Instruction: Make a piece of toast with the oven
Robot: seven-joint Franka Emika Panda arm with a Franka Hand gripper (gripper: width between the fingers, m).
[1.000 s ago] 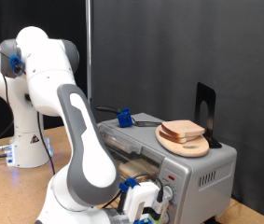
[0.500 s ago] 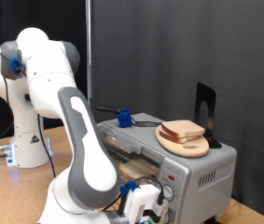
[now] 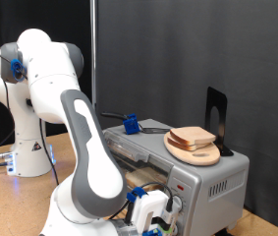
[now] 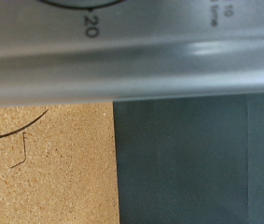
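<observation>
Two slices of bread lie on a round light-wood board on top of the silver oven, at the exterior view's right. My gripper hangs low in front of the oven's front face, at the exterior view's bottom edge, below the knob. Its fingertips are cut off by the frame. The upper part of the wrist view is filled by the oven's metal front very close up, with the dial mark 20. No fingers show there, and nothing shows between them.
A small blue object and a black upright stand sit on the oven's top. The wrist view shows the cork tabletop and a dark curtain beyond the table's edge. My arm's white base stands at the exterior view's left.
</observation>
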